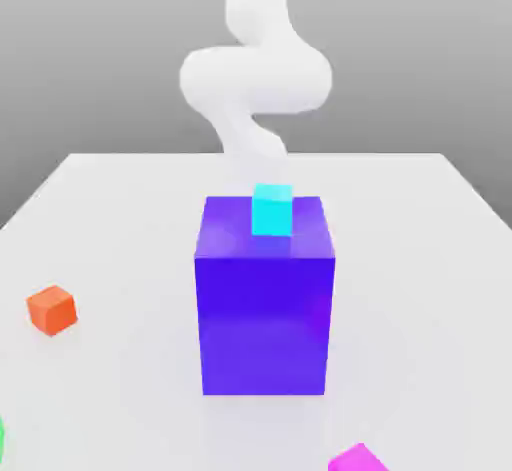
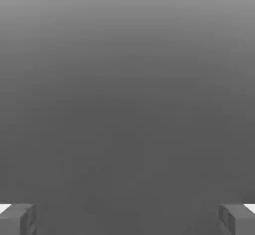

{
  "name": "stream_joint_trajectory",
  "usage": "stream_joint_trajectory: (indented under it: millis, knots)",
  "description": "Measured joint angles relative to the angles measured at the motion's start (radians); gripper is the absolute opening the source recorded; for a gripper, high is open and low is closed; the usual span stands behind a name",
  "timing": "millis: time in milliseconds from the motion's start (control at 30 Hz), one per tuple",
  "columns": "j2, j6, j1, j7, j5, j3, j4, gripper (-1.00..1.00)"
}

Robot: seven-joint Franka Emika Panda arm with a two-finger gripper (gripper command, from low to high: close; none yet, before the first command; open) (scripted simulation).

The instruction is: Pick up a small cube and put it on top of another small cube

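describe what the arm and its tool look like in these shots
The arm is plain glossy white with smooth, rounded, tube-like segments; no cables or markings are visible. The tool has two blocky dark grey fingers with squared tips and white patches at their outer edges.

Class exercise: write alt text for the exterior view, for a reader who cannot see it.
A big blue-violet block stands mid-table with a small cyan cube near the middle of its top. A small orange cube sits toward the exterior view's left, a small magenta-pink cube at the bottom edge; a white arm rises behind.
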Motion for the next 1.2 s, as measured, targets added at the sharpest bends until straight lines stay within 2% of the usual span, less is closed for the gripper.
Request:
stream_joint_trajectory:
  millis: [600, 967, 1100, 1133, 1200]
  knots:
    - [0.659, 0.195, 0.108, -0.215, 0.018, 0.015, 0.013, 0.0]
    - [1.058, 0.317, 0.147, -0.304, -0.026, 0.039, 0.022, 0.0]
    - [1.203, 0.418, 0.156, -0.303, -0.039, 0.033, 0.048, 0.0]
    - [1.228, 0.437, 0.157, -0.302, -0.04, 0.031, 0.054, -1.0]
    - [1.228, 0.437, 0.157, -0.302, -0.04, 0.031, 0.054, -1.0]
